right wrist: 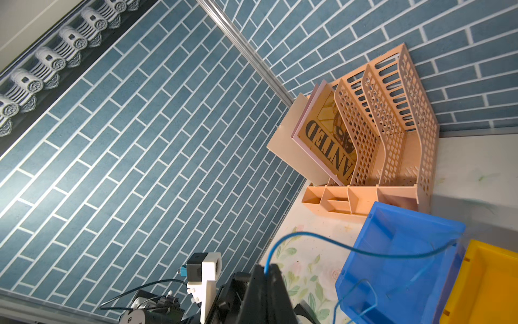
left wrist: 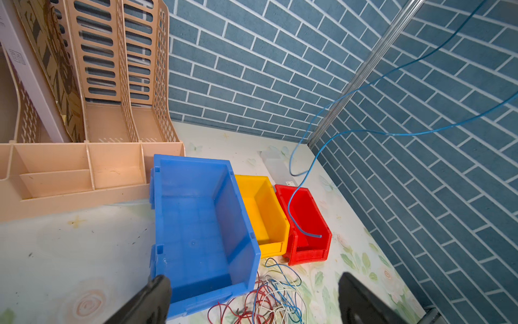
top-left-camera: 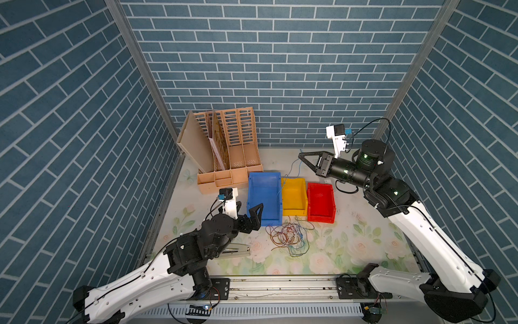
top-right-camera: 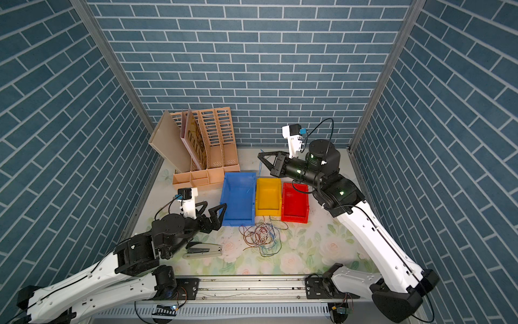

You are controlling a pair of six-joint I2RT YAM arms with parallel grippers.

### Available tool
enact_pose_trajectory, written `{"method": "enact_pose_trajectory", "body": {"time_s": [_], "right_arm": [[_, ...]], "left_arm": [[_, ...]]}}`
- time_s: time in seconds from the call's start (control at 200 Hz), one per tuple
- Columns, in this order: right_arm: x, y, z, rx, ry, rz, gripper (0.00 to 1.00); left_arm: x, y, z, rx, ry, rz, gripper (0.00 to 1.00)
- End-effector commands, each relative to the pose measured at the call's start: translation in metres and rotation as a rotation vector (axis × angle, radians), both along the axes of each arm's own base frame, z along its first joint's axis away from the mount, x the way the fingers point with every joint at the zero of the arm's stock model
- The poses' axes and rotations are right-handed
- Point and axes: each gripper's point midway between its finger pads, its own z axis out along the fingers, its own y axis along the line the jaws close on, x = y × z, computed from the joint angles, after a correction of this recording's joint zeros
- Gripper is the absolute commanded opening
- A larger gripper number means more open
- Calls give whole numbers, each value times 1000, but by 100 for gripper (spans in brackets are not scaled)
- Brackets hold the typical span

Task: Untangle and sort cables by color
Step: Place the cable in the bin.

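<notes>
1. The tangled cables [top-left-camera: 288, 235], loops of blue, pale and red-brown, lie on the bench [top-left-camera: 350, 246] at mid-front, just before the bins.
2. One blue cable [right wrist: 302, 232] is pinched in the closed right gripper [top-left-camera: 301, 154], raised near the back edge, and droops toward the blue bin [top-left-camera: 265, 178].
3. The yellow bin [top-left-camera: 294, 182] and red bin [top-left-camera: 321, 187] stand in a row on the blue bin's right.
4. The left gripper [top-left-camera: 249, 207] is spread wide and empty, just beside the blue bin's front left corner.
5. A file rack [top-left-camera: 241, 157] stands at the back left, and a stapler [top-right-camera: 203, 249] lies front left.
</notes>
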Motion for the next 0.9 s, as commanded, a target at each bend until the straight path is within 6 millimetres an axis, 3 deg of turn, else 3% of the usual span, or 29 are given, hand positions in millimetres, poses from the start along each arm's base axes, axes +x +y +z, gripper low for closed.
{"method": "enact_pose_trajectory", "body": {"time_s": [0.0,0.37,0.72,0.895], "right_arm": [[-9,14,10,63,-14,69,0],[-9,46,-27,33,36,122,0],[8,63,-97,-42,125,120,0],[25,75,-136,-139,138,110,0]], "left_arm": [[1,6,7,3,2,29,99],[2,12,23,-32,-19,50,99],[0,17,29,-30,-23,55,100],[-1,17,26,-35,-20,52,100]]}}
